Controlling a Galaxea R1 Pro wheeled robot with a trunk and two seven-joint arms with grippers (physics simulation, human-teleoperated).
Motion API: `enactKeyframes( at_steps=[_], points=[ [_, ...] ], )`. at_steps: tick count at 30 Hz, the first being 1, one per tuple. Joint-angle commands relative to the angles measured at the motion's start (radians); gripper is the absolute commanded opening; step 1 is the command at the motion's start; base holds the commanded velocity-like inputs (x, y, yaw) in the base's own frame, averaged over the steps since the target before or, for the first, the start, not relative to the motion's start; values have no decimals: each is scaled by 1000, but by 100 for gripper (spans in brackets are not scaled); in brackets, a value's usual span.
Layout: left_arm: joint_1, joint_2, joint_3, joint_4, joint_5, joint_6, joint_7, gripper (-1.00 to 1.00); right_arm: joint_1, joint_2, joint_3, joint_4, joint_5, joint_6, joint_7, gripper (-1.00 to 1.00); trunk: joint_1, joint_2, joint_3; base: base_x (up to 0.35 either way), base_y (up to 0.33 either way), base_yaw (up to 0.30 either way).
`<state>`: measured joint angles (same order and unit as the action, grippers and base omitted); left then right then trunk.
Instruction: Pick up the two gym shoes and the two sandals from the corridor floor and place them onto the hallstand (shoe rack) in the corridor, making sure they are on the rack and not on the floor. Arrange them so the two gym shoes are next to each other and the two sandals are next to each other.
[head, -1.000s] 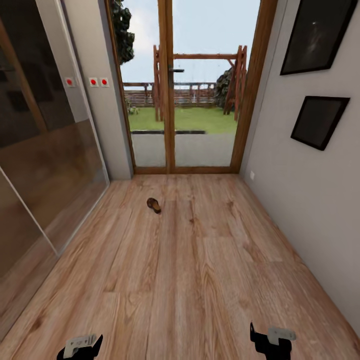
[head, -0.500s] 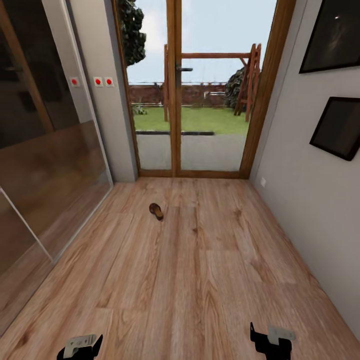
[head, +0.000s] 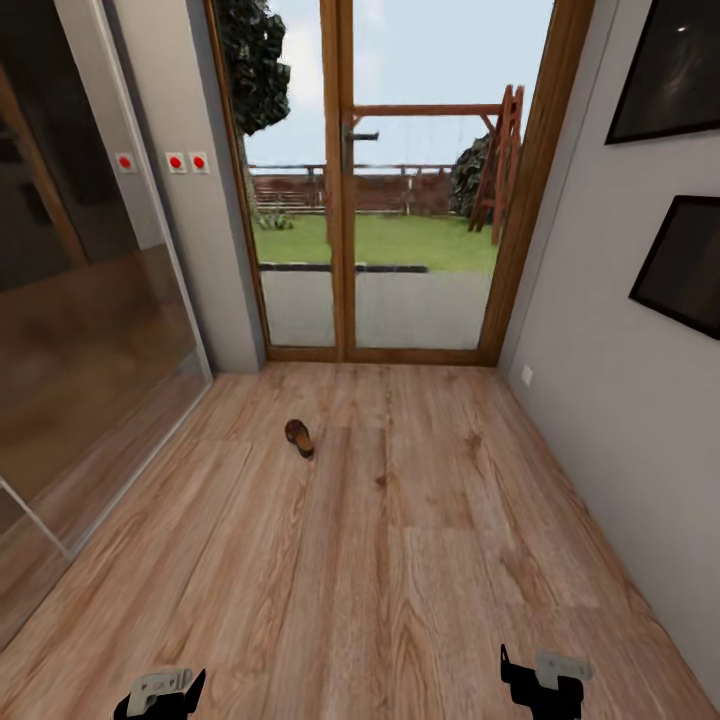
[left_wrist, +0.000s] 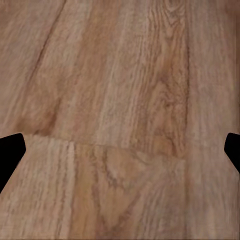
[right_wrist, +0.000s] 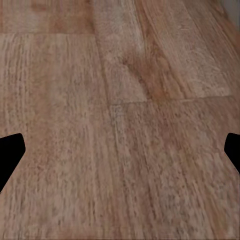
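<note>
From the head view, 1 brown sandal (head: 299, 437) lies alone on the corridor floor (head: 400, 560), well ahead of the robot and left of centre before the glass garden door (head: 400, 190), while the left gripper (head: 160, 692) and right gripper (head: 541, 682) hang low at the near edge, both empty. In the left wrist view, black fingertips (left_wrist: 10, 152) sit wide apart over bare planks. The right wrist view matches: fingertips (right_wrist: 10, 150) spread, pinching nothing.
</note>
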<state>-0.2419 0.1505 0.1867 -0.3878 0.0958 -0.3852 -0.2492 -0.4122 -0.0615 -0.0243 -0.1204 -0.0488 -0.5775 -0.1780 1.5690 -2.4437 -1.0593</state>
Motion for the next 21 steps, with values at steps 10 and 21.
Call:
enactKeyframes(
  at_steps=[10, 21],
  points=[
    [0, 0, 4, 1, 10, 0, -10, 100, 0, 1, -1, 2, -5, -3, 3, 100, 0, 0, -1, 295, -143, 0],
    [0, 0, 4, 1, 10, 0, -10, 100, 0, 2, 0, 2, -5, -2, 2, 100, 0, 0, -1, 304, -142, 0]
  ],
)
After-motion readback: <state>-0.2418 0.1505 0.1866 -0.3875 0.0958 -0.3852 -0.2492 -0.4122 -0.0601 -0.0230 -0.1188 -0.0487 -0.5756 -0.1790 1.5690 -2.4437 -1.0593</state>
